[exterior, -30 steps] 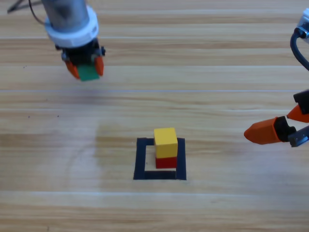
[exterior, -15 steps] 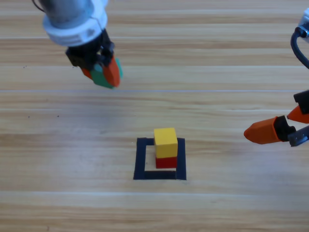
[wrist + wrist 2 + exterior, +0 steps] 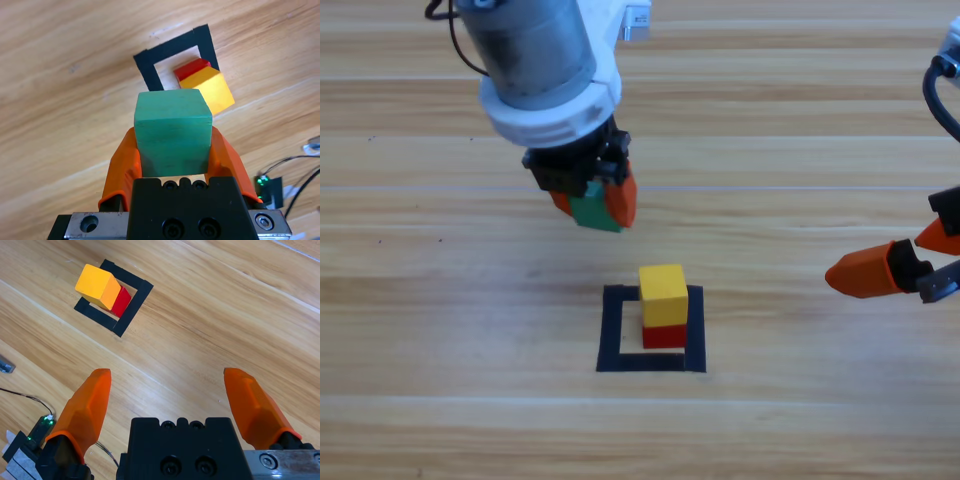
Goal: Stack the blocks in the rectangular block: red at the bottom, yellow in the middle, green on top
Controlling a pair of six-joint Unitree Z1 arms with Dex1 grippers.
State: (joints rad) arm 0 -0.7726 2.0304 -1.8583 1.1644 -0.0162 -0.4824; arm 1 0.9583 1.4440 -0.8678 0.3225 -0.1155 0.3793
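Nearest the camera in the high view lies the rectangular block point(image 3: 651, 329), a black tape outline flat on the wooden worktop point(image 3: 440, 350), with bare wood showing inside it; this outline serves as the landmark for everything else. Inside the outline, toward its right half, stands the red cube point(image 3: 664, 335), resting on the wood; the yellow cube point(image 3: 662, 293) sits squarely on top of the red one, the two touching and roughly aligned; the right wrist view shows the same pair, yellow point(image 3: 98, 286) over red point(image 3: 121, 301), within the tape frame point(image 3: 132, 307). Beyond the outline and up to its left, the left claw point(image 3: 592, 205) hangs above the worktop, clear of the stack; its two orange jaws are closed on the green cube point(image 3: 594, 212), one jaw pressed against each side; in the left wrist view the green cube point(image 3: 172, 131) fills the space between the jaws, with its front end sticking out past their tips, and the outline point(image 3: 150, 67) with the two stacked cubes lies farther off ahead of it. Well to the right of the outline, at the picture's edge, the right claw point(image 3: 905, 265) waits; its jaws stand wide apart, holding nothing.
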